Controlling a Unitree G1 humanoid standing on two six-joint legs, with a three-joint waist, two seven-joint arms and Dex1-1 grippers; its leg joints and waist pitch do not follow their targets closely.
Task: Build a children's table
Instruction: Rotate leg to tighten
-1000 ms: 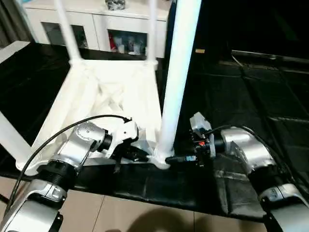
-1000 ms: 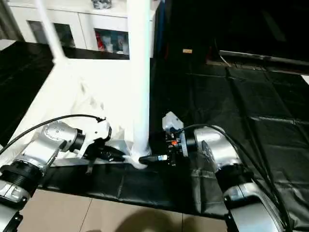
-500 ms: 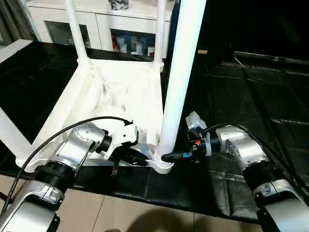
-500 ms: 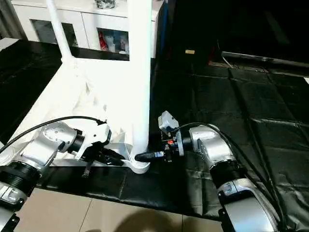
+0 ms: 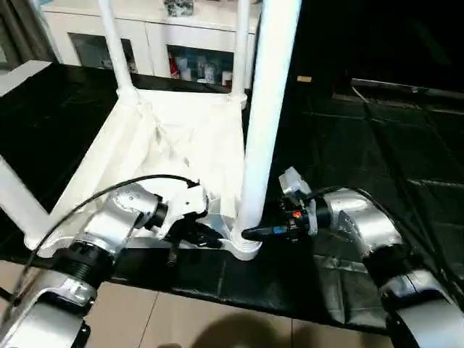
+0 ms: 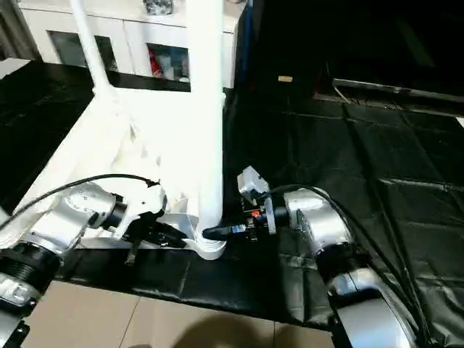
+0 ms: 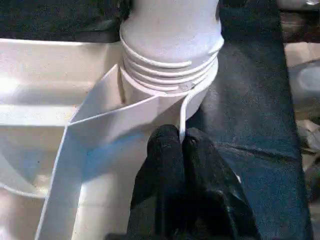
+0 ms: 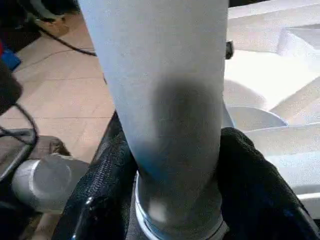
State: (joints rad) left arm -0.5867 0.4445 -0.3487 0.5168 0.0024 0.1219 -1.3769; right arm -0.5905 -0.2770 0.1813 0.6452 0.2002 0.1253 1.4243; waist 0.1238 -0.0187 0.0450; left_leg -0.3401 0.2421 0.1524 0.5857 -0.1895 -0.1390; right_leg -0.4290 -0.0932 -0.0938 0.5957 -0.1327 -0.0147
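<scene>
The table top (image 5: 181, 152) lies upside down on a black mat (image 5: 348, 138), ribbed underside facing up, so that the round corner sockets are open to receive the legs. The near-right leg (image 5: 264, 116) stands upright in the near-right corner socket (image 7: 170, 75); in the left wrist view its threaded collar still shows several turns above the socket rim, which suggests the leg is not fully screwed home. Two further legs (image 5: 116, 51) rise from the far corners, and another leg (image 5: 18, 206) rises at the near-left corner.

The right gripper (image 8: 175, 175) has one black finger on each side of the lower end of the near-right leg, just above the socket, with both pads against the shaft. This low hold places the turning force close to the thread and keeps the long leg from tilting in the socket.

The left gripper (image 7: 181, 150) is pinched shut on the thin wall (image 7: 125, 125) of the top, right beside the same socket. This pinch most likely serves to stop the top from turning or sliding on the mat while the leg is rotated.

A white glass-door cabinet (image 5: 145, 40) stands beyond the far edge of the top and plays no part in the work.
</scene>
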